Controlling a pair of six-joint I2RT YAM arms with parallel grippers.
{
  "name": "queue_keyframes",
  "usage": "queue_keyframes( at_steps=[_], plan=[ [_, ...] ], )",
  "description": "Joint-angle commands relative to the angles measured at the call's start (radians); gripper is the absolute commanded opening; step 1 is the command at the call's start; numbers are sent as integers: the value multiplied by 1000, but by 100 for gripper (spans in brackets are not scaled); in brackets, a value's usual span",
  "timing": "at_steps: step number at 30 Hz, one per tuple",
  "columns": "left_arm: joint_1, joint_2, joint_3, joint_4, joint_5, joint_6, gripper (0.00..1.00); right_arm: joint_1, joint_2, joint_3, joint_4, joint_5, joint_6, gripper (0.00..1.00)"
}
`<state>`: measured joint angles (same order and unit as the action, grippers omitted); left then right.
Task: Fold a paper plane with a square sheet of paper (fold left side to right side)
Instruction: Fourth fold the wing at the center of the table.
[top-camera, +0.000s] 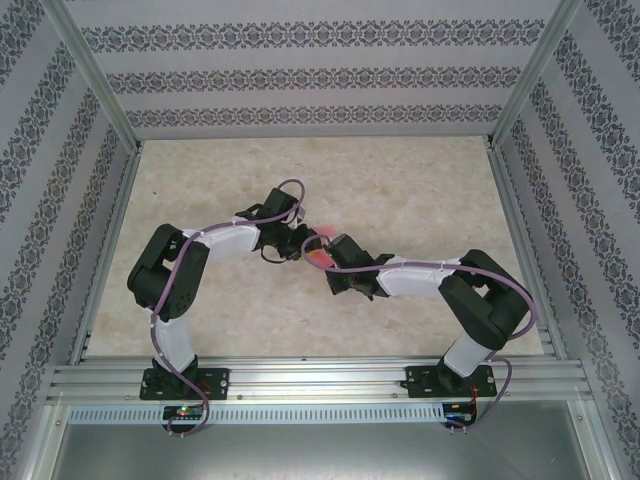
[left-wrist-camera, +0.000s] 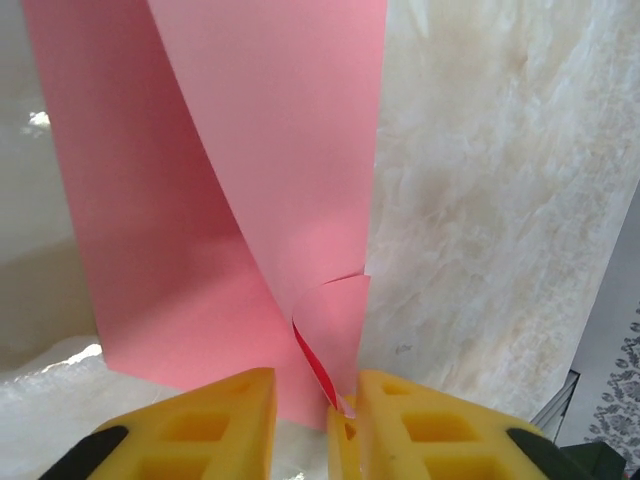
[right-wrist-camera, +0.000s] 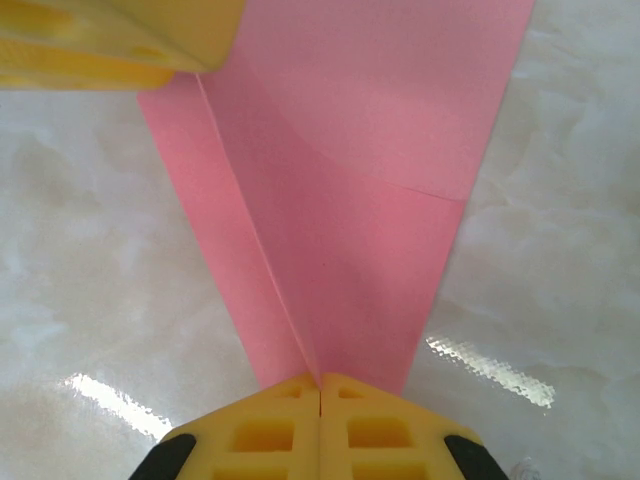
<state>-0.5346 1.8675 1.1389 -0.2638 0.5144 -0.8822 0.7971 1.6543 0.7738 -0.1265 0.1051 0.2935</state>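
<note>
A thin pink-red sheet of paper (top-camera: 322, 238) lies on the pale marbled tabletop (top-camera: 400, 190) at the middle of the workspace, between the two arms that meet there. The right gripper (top-camera: 333, 258) comes at it from the right and the left gripper (top-camera: 292, 244) from the left. In the right wrist view, the right gripper (right-wrist-camera: 320, 382) has its yellow blocky fingers pressed flat together with no gap. The narrow end of the sheet of paper (right-wrist-camera: 370, 200) is pinched between them. From there the paper widens away like a fan, with one long straight crease running up its left part and a short fainter crease near its right edge. A yellow finger (right-wrist-camera: 110, 40) of the left gripper sits at the far left corner of the paper. In the left wrist view, the left gripper (left-wrist-camera: 315, 380) has its jaws a small way apart, with a clear slot between the yellow fingers (left-wrist-camera: 235, 420). The sheet of paper (left-wrist-camera: 250, 180) lies in front of them in two overlapping layers. A curled lower edge dips into the slot and lies against the right-hand finger, not clamped. The tabletop (left-wrist-camera: 480, 200) lies beyond.
</note>
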Motion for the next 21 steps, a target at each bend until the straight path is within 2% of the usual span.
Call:
queue_keyframes(
  at_steps=[1,8,13,16,21],
  plan=[
    [15,-59,39,-42,6,23,38,-17,12,-22,50,-56,13,4],
    [44,-124,51,-81,-8,54,55,-53,5,-49,103,-139,33,4],
    [60,-172,1,-61,-40,46,59,-92,-11,-71,144,-213,54,4],
    [59,-176,-52,7,-22,17,53,-125,-13,-87,179,-273,75,4],
    [25,-114,-90,87,8,-7,35,-163,1,-97,226,-362,106,4]
  ],
)
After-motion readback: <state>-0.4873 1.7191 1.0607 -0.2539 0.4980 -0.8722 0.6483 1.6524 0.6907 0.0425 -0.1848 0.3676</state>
